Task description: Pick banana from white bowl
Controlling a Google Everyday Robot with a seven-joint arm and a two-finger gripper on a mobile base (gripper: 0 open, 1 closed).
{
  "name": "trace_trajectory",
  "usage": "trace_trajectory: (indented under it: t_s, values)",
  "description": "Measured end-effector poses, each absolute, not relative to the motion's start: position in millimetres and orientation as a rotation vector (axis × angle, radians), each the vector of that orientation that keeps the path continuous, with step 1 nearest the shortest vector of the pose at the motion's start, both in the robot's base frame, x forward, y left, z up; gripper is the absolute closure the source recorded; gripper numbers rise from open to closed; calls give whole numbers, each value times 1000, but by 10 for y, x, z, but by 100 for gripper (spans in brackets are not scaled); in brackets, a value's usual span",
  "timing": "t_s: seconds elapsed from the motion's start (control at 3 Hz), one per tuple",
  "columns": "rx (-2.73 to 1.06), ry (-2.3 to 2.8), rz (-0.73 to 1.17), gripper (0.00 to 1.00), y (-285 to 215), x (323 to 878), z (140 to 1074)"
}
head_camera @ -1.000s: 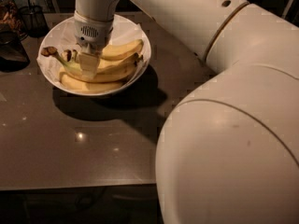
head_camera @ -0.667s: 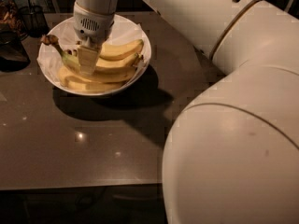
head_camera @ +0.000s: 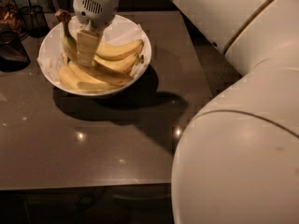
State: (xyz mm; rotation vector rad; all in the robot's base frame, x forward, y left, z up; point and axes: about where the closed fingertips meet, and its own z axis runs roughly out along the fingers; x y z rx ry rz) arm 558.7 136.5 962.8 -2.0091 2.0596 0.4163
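The white bowl (head_camera: pixel 142 41) sits at the back left of the dark table, lined with white paper. My gripper (head_camera: pixel 83 50) reaches down into it from above, its pale fingers (head_camera: pixel 88 48) shut on the banana (head_camera: pixel 69 43). The banana stands tilted up, with its green-tinged neck beside the fingers and its dark brown stem end (head_camera: pixel 62 17) pointing upward above the bowl's rim. Its lower part shows to the right of the fingers, over the other fruit.
Several other yellow bananas (head_camera: pixel 119 50) lie in the bowl. A small black wire-mesh cup (head_camera: pixel 33 15) and a dark object (head_camera: pixel 11 50) stand left of the bowl. My large white arm (head_camera: pixel 243 148) fills the right side. The table's front edge (head_camera: pixel 84 185) runs across the bottom.
The banana's stem end has swung up from lying low at the bowl's left rim to pointing upward beside the gripper. The gripper has risen slightly with it.
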Motion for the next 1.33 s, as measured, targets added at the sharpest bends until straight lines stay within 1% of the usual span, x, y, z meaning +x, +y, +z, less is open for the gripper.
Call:
trace_trajectory:
  t_s: [0.33, 1.0, 1.33]
  values:
    - [-1972, 1997, 439, 100, 1422, 5530, 9804]
    - [-1921, 1895, 478, 100, 1433, 5200, 10206]
    - [-1919, 1890, 476, 100, 1430, 5187, 10226]
